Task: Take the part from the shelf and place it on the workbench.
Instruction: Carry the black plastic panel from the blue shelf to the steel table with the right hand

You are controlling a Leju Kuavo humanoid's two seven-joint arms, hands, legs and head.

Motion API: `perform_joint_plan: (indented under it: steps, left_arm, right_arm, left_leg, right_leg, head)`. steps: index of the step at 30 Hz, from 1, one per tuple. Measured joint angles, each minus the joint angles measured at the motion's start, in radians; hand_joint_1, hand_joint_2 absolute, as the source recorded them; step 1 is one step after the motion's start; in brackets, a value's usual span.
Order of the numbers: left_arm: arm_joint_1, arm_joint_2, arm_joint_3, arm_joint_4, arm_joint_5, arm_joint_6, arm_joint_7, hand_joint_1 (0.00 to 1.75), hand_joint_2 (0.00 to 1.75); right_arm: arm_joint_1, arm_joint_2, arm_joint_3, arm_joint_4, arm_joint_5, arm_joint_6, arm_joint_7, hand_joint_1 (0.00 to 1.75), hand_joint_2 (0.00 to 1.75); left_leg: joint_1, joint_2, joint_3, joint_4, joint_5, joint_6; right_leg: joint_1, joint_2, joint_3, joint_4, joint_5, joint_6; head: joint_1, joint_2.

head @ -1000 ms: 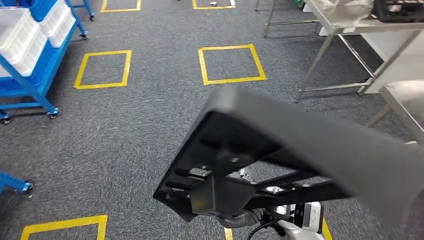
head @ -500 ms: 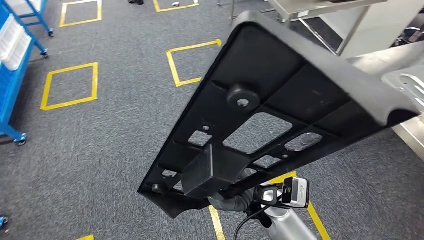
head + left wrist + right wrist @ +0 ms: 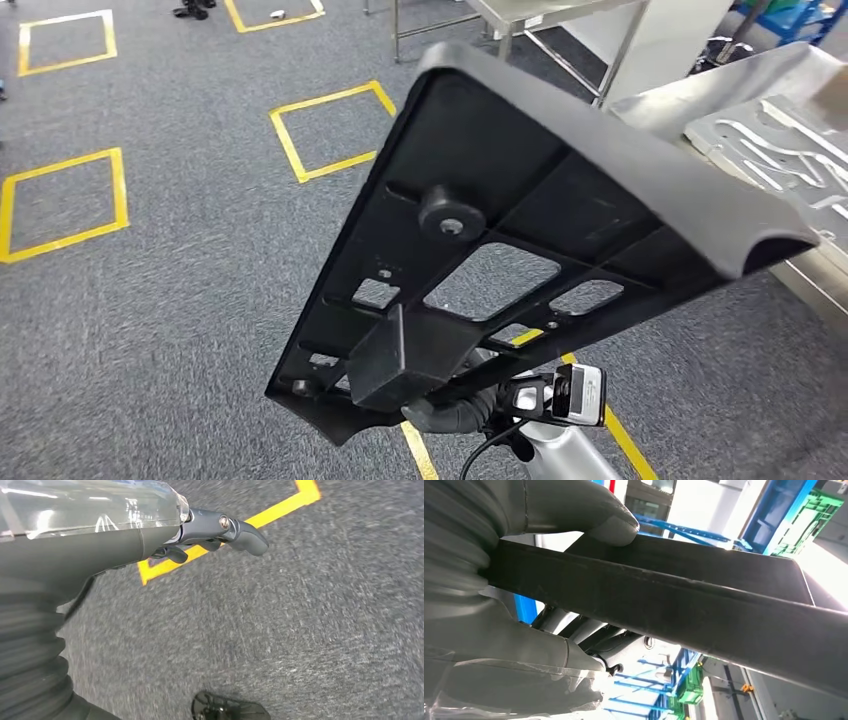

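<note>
Carrying stage: black part held aloft, counter ahead to the right

The right robot hand [image 3: 450, 412] grips the near, lower end of the part [image 3: 520, 230], its thumb [image 3: 589, 510] pressed on one face of the edge and its fingers [image 3: 574, 630] on the other; the long axis rises from this hand up and away to the right, and the far, lipped end hangs over the floor, short of the steel counter [image 3: 700, 95], which already carries a silvery ribbed panel [image 3: 780, 150]. The left robot hand [image 3: 220, 530] hangs over the grey carpet [image 3: 150, 300], its fingers loosely curled and holding nothing. The part is a flat matte-black plate, ribbed underneath, with cut-out windows, a round boss and a box-like block near the grip. Judged: the right arm alone must lower it
</note>
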Motion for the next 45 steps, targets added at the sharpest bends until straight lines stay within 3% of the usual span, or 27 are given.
perform_joint_plan:
  steps: [2, 3, 4, 7, 9, 11, 13, 16, 17, 18, 19, 20, 22, 24, 26, 27, 29, 31, 33, 34, 35, 37, 39, 40, 42, 43, 45]
  left_arm:
    - [0.002, 0.001, 0.0, 0.0, 0.0, -0.003, -0.003, 0.0, 1.75]
    - [0.001, 0.001, 0.0, 0.0, 0.0, -0.004, -0.004, 0.0, 1.75]
    - [0.001, 0.001, 0.0, 0.0, 0.0, -0.005, -0.005, 0.0, 1.75]
    - [-0.001, 0.002, 0.0, 0.0, -0.002, -0.007, -0.011, 0.0, 1.75]
    - [-0.001, 0.002, -0.001, 0.0, -0.006, -0.012, -0.014, 0.0, 1.75]
    - [-0.005, 0.003, -0.002, 0.0, -0.01, -0.019, -0.015, 0.0, 1.75]
    - [-0.011, 0.003, -0.004, 0.0, -0.013, -0.025, -0.013, 0.0, 1.75]
    - [-0.011, 0.003, -0.004, 0.0, -0.015, -0.031, -0.004, 0.0, 1.75]
    - [-0.009, 0.003, -0.004, 0.0, -0.014, -0.031, 0.0, 0.0, 1.75]
    - [-0.008, 0.003, -0.004, 0.0, -0.015, -0.032, 0.002, 0.0, 1.75]
    - [-0.008, 0.002, -0.004, 0.0, -0.015, -0.032, 0.004, 0.0, 1.75]
    - [-0.008, 0.002, -0.004, 0.0, -0.015, -0.032, 0.004, 0.0, 1.75]
    - [-0.009, 0.002, -0.004, 0.0, -0.015, -0.033, 0.007, 0.0, 1.75]
    - [-0.009, 0.002, -0.004, 0.0, -0.015, -0.034, 0.017, 0.0, 1.75]
    - [-0.008, 0.0, -0.005, 0.0, -0.014, -0.035, 0.029, 0.0, 1.75]
    - [-0.009, -0.003, -0.005, 0.0, -0.013, -0.035, 0.035, 0.0, 1.75]
    - [-0.01, -0.008, -0.005, 0.0, -0.011, -0.034, 0.04, 0.0, 1.75]
    - [-0.005, -0.01, -0.005, 0.0, -0.01, -0.034, 0.042, 0.0, 1.75]
    - [0.0, -0.011, -0.005, 0.0, -0.008, -0.034, 0.046, 0.0, 1.75]
    - [0.001, -0.012, -0.004, 0.0, -0.006, -0.033, 0.049, 0.0, 1.75]
    - [0.001, -0.013, -0.004, 0.0, -0.002, -0.031, 0.052, 0.0, 1.75]
    - [0.001, -0.017, -0.001, 0.0, 0.014, -0.022, 0.053, 0.0, 1.75]
    - [0.002, -0.022, 0.005, 0.0, 0.034, -0.012, 0.044, 0.0, 1.75]
    - [0.002, -0.023, 0.009, 0.0, 0.044, -0.006, 0.038, 0.0, 1.75]
    - [0.0, -0.025, 0.018, 0.0, 0.062, 0.008, 0.029, 0.0, 1.75]
    - [-0.001, -0.026, 0.023, 0.0, 0.069, 0.013, 0.026, 0.0, 1.75]
    - [-0.003, -0.027, 0.03, 0.0, 0.075, 0.017, 0.023, 0.0, 1.75]
  right_arm:
    - [0.001, 0.0, 0.003, 0.0, 0.002, 0.0, 0.001, 1.69, 1.75]
    - [0.001, 0.0, 0.004, 0.0, 0.004, 0.0, 0.001, 1.69, 1.75]
    - [0.001, 0.0, 0.004, 0.0, 0.005, 0.0, 0.001, 1.69, 1.75]
    - [-0.002, 0.001, 0.006, -0.001, 0.011, -0.005, 0.0, 1.69, 1.75]
    - [-0.003, 0.002, 0.008, -0.001, 0.013, -0.014, -0.005, 1.69, 1.75]
    - [-0.003, 0.002, 0.01, -0.001, 0.015, -0.024, -0.008, 1.69, 1.75]
    - [-0.002, 0.002, 0.011, -0.002, 0.016, -0.033, -0.01, 1.69, 1.75]
    - [0.0, 0.004, 0.017, -0.002, 0.021, -0.037, -0.011, 1.69, 1.75]
    - [0.002, 0.004, 0.019, -0.001, 0.023, -0.037, -0.011, 1.69, 1.75]
    - [0.004, 0.004, 0.02, -0.001, 0.024, -0.037, -0.011, 1.69, 1.75]
    - [0.005, 0.004, 0.022, 0.0, 0.025, -0.037, -0.011, 1.69, 1.75]
    - [0.006, 0.004, 0.024, 0.0, 0.025, -0.037, -0.011, 1.69, 1.75]
    - [0.005, 0.004, 0.026, 0.0, 0.025, -0.036, -0.011, 1.69, 1.75]
    - [0.004, 0.005, 0.027, 0.0, 0.024, -0.036, -0.01, 1.69, 1.75]
    - [0.004, 0.005, 0.028, 0.0, 0.021, -0.036, -0.009, 1.69, 1.75]
    - [0.005, 0.005, 0.028, 0.0, 0.019, -0.035, -0.008, 1.69, 1.75]
    - [0.005, 0.005, 0.028, -0.001, 0.015, -0.034, -0.007, 1.69, 1.75]
    - [0.007, 0.005, 0.029, -0.001, 0.012, -0.031, -0.006, 1.69, 1.75]
    - [0.011, 0.005, 0.03, 0.002, 0.005, -0.027, -0.006, 1.69, 1.75]
    - [0.014, 0.005, 0.03, 0.004, -0.001, -0.023, -0.005, 1.69, 1.75]
    - [0.015, 0.005, 0.03, 0.007, -0.008, -0.019, -0.005, 1.69, 1.75]
    - [0.015, 0.008, 0.032, 0.013, -0.021, -0.007, -0.004, 1.69, 1.75]
    - [0.012, 0.015, 0.034, 0.02, -0.03, 0.009, -0.004, 1.69, 1.75]
    - [0.01, 0.019, 0.035, 0.023, -0.035, 0.016, -0.004, 1.69, 1.75]
    - [0.002, 0.025, 0.035, 0.03, -0.046, 0.029, -0.004, 1.69, 1.75]
    - [-0.003, 0.027, 0.035, 0.034, -0.052, 0.033, -0.004, 1.69, 1.75]
    - [-0.016, 0.034, 0.036, 0.04, -0.06, 0.034, -0.006, 1.69, 1.75]
  left_leg:
    - [-0.002, 0.023, -0.001, 0.001, -0.001, 0.001]
    - [-0.003, 0.034, 0.0, 0.001, -0.002, 0.001]
    - [-0.003, 0.044, 0.001, 0.001, -0.004, -0.001]
    - [-0.006, 0.068, 0.008, 0.004, -0.011, -0.011]
    - [-0.01, 0.082, 0.01, 0.006, -0.014, -0.021]
    - [-0.009, 0.094, 0.012, 0.006, -0.018, -0.033]
    - [-0.005, 0.068, 0.001, 0.038, -0.043, -0.043]
    - [-0.002, 0.016, -0.081, 0.224, -0.139, -0.051]
    - [-0.002, 0.012, -0.11, 0.283, -0.158, -0.053]
    - [-0.001, 0.01, -0.125, 0.309, -0.157, -0.053]
    - [-0.001, 0.008, -0.119, 0.291, -0.134, -0.052]
    - [0.0, 0.004, -0.095, 0.236, -0.096, -0.051]
    - [0.005, -0.038, -0.032, 0.093, -0.034, -0.048]
    - [0.007, -0.076, -0.003, 0.027, -0.019, -0.041]
    - [0.007, -0.067, -0.002, 0.024, -0.019, -0.029]
    - [0.008, -0.056, -0.001, 0.02, -0.016, -0.022]
    - [0.011, -0.032, 0.0, 0.011, -0.01, -0.008]
    - [0.006, -0.006, 0.001, 0.009, -0.009, 0.0]
    - [0.002, 0.021, 0.0, 0.01, -0.011, 0.001]
    - [0.001, 0.033, 0.001, 0.01, -0.013, 0.002]
    - [0.0, 0.043, 0.003, 0.01, -0.014, 0.001]
    - [-0.003, 0.061, 0.009, 0.01, -0.019, -0.002]
    - [-0.008, 0.076, 0.013, 0.011, -0.023, -0.01]
    - [-0.01, 0.084, 0.014, 0.011, -0.025, -0.014]
    - [-0.012, 0.099, 0.017, 0.01, -0.028, -0.024]
    - [-0.011, 0.093, 0.016, 0.017, -0.036, -0.029]
    - [-0.008, 0.053, -0.013, 0.087, -0.081, -0.04]
  right_leg:
    - [-0.005, -0.015, -0.05, 0.104, -0.034, 0.005]
    - [-0.008, -0.018, -0.05, 0.106, -0.023, 0.007]
    - [-0.009, -0.024, -0.029, 0.065, 0.004, 0.008]
    - [-0.004, -0.071, 0.081, -0.14, 0.086, 0.001]
    - [0.004, -0.079, 0.1, -0.184, 0.091, -0.008]
    - [0.003, -0.059, 0.097, -0.188, 0.096, -0.018]
    - [-0.002, -0.042, 0.099, -0.194, 0.102, -0.03]
    - [-0.003, -0.015, 0.099, -0.196, 0.105, -0.041]
    - [-0.003, -0.002, 0.099, -0.196, 0.105, -0.041]
    - [-0.002, 0.01, 0.099, -0.195, 0.106, -0.042]
    - [-0.002, 0.023, 0.1, -0.194, 0.105, -0.041]
    - [-0.002, 0.035, 0.102, -0.191, 0.105, -0.04]
    - [-0.003, 0.058, 0.101, -0.184, 0.102, -0.033]
    - [-0.004, 0.079, 0.091, -0.179, 0.103, -0.021]
    - [-0.005, 0.099, 0.083, -0.18, 0.108, -0.007]
    - [-0.004, 0.095, 0.08, -0.177, 0.107, -0.002]
    - [0.0, 0.049, 0.056, -0.13, 0.075, 0.007]
    - [-0.001, -0.005, -0.002, -0.005, 0.009, 0.011]
    - [-0.004, -0.018, -0.055, 0.104, -0.027, 0.014]
    - [-0.004, -0.02, -0.056, 0.108, -0.017, 0.013]
    - [-0.003, -0.024, -0.035, 0.069, 0.01, 0.011]
    - [0.002, -0.056, 0.043, -0.077, 0.073, 0.0]
    - [0.013, -0.085, 0.092, -0.173, 0.1, -0.013]
    - [0.017, -0.088, 0.095, -0.184, 0.098, -0.017]
    - [0.015, -0.066, 0.093, -0.189, 0.103, -0.025]
    - [0.011, -0.057, 0.095, -0.193, 0.106, -0.03]
    - [0.004, -0.038, 0.098, -0.2, 0.111, -0.039]
  head:
    - [0.0, 0.0]
    - [0.0, 0.0]
    - [0.0, 0.0]
    - [0.0, 0.0]
    - [0.0, 0.0]
    - [0.0, 0.0]
    - [0.0, 0.0]
    - [0.0, 0.0]
    - [0.0, 0.0]
    - [0.0, 0.0]
    - [0.0, 0.0]
    - [0.0, 0.0]
    - [0.0, 0.0]
    - [0.0, 0.0]
    - [0.0, 0.0]
    - [0.0, 0.0]
    - [0.0, 0.0]
    - [0.0, 0.0]
    - [0.0, 0.0]
    - [0.0, 0.0]
    - [0.0, 0.0]
    - [0.0, 0.0]
    - [0.0, 0.0]
    - [0.0, 0.0]
    - [0.0, 0.0]
    - [0.0, 0.0]
    - [0.0, 0.0]
